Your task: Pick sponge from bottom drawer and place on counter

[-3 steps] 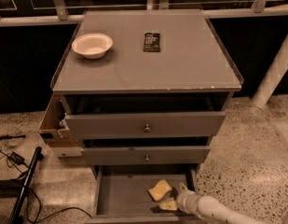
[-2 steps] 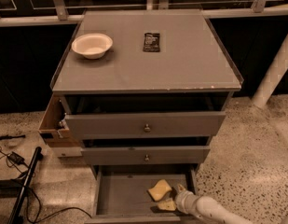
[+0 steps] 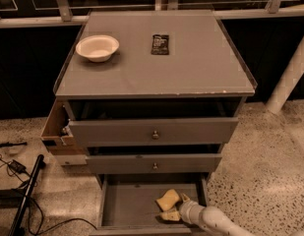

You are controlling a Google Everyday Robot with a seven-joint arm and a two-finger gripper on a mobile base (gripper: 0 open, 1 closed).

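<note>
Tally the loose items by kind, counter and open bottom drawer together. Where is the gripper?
bowl: 1, white, on the counter
packet: 1, black, on the counter
sponge: 1, in the bottom drawer
Total: 3
gripper: in the bottom drawer, at the sponge

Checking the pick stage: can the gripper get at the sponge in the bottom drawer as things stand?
Probably yes: the gripper sits right at the sponge inside the open bottom drawer, with nothing between them.

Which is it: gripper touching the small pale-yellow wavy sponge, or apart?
Cannot tell. Camera view: gripper overlaps the sponge in the bottom drawer; any gap is hidden.
</note>
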